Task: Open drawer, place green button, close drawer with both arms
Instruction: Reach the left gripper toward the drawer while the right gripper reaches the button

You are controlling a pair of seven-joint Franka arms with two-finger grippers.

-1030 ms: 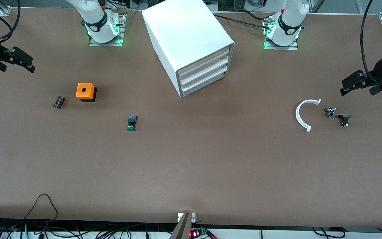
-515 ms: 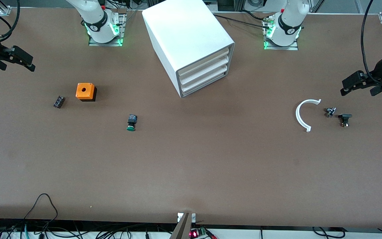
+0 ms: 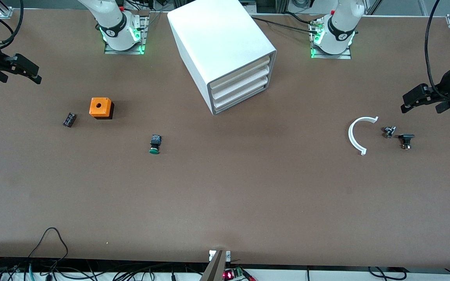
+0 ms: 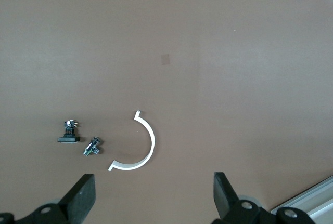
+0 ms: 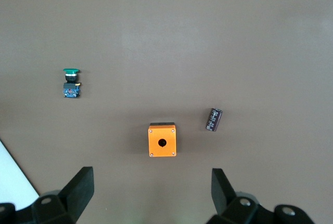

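Note:
A white cabinet (image 3: 221, 43) stands between the two arm bases, its three drawers all pushed in. The lowest drawer (image 3: 238, 102) sits flush in the grey front rim. The green-capped button (image 3: 154, 144) lies on its side on the table, nearer the front camera than the cabinet and toward the right arm's end; the right wrist view also shows this button (image 5: 71, 82). My right gripper (image 3: 27, 72) hangs open and empty over the table's edge at its own end. My left gripper (image 3: 414, 99) hangs open and empty at the other end, and in its wrist view the left gripper (image 4: 154, 198) holds nothing.
An orange cube with a hole (image 3: 100, 107) and a small black part (image 3: 69, 119) lie toward the right arm's end. A white curved strip (image 3: 357, 134), a small metal fitting (image 3: 389, 131) and a black part (image 3: 406, 140) lie beneath the left gripper. Cables trail along the table's front edge.
Nothing has moved.

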